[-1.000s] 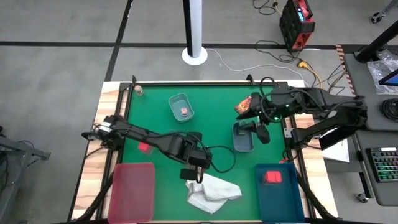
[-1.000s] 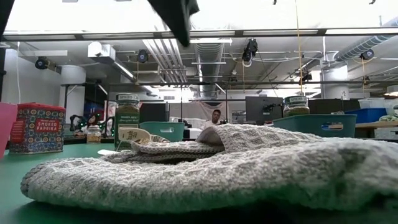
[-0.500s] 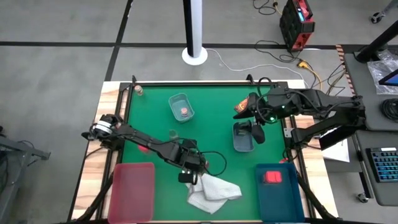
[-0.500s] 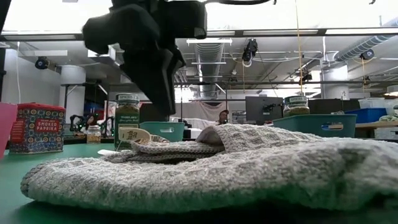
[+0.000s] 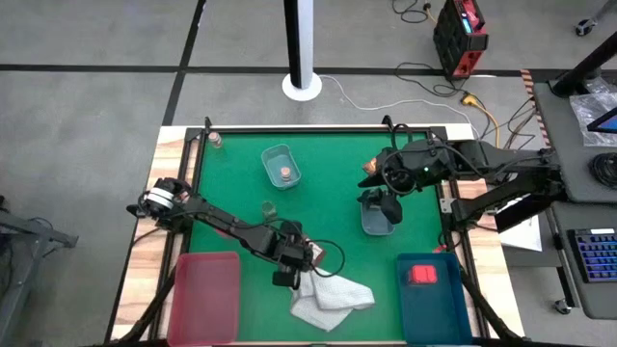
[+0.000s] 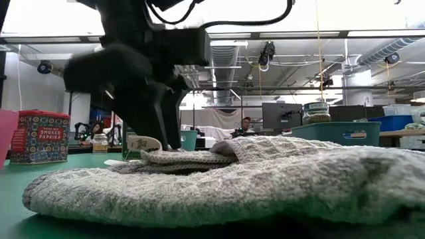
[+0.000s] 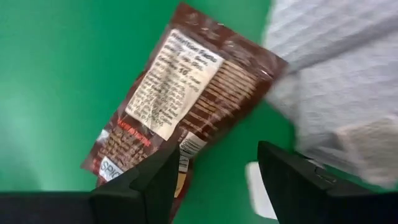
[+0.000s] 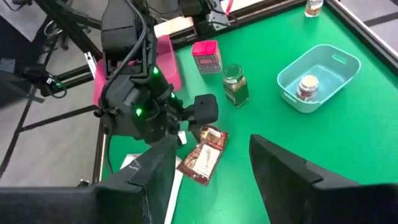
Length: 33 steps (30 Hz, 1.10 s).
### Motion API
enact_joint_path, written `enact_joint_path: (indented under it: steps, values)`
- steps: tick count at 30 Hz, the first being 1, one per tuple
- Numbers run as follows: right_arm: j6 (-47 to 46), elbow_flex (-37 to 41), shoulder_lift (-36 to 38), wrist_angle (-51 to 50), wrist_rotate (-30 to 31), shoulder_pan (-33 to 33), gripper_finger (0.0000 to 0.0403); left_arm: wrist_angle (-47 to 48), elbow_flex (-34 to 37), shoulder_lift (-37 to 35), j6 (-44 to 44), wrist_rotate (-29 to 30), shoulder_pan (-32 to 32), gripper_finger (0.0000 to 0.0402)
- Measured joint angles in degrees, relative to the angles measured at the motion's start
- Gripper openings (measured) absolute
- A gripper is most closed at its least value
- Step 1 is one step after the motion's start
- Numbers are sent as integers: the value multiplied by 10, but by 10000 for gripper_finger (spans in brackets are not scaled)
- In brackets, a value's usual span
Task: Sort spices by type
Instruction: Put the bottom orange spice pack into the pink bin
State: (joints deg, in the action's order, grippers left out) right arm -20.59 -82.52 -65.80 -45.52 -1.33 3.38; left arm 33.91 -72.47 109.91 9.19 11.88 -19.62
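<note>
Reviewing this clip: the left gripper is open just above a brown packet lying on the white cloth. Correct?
Not quite. The left gripper is open above the brown packet, but the packet lies on the green table beside the white cloth, as the left wrist view shows.

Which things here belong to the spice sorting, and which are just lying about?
Job: brown packet, green jar, red tin, pink-topped jar, red block, pale tray.
Lying about: cloth.
</note>
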Motion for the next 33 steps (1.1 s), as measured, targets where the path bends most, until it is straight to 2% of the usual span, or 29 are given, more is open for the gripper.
enact_joint_path:
  steps: [3,8,13,28,33]
  values:
    - [-6,0,0,0,0,0,196,-11,11,1,4,30,0,195]
    - [-20,0,-3,0,0,0,192,-32,26,4,5,40,2,192]
    - [-26,0,-7,0,1,0,190,-35,1,4,-25,85,-2,191]
    - [-37,1,-7,1,15,0,192,-93,42,39,-26,70,15,191]
    - [-46,1,-7,5,15,0,196,-132,58,53,-16,67,16,161]
